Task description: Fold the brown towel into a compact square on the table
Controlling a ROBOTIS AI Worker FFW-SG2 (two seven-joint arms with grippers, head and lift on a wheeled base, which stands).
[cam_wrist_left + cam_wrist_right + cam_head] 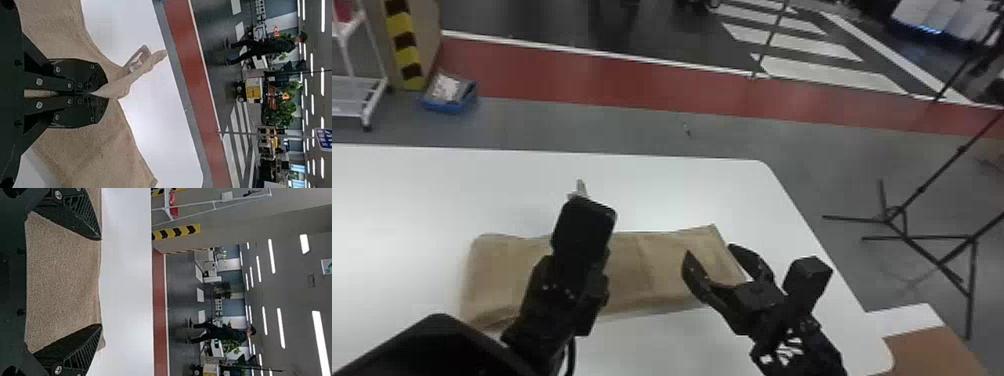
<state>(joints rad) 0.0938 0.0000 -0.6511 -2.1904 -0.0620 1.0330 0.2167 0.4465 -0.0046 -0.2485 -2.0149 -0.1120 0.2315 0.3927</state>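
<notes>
The brown towel lies on the white table as a long strip, running left to right, its middle-left part hidden behind the left arm. Over that part is my left gripper, and a pale bit of cloth sticks up just beyond it. In the left wrist view my left gripper is shut on a pinched fold of the towel. My right gripper stands open at the towel's right end. The right wrist view has the right gripper with fingers wide apart, the towel lying between and below them.
The white table extends past the towel on its far side and to the left. Its right edge slopes down beside my right arm. A brown and white surface is at lower right. Black stands are on the floor to the right.
</notes>
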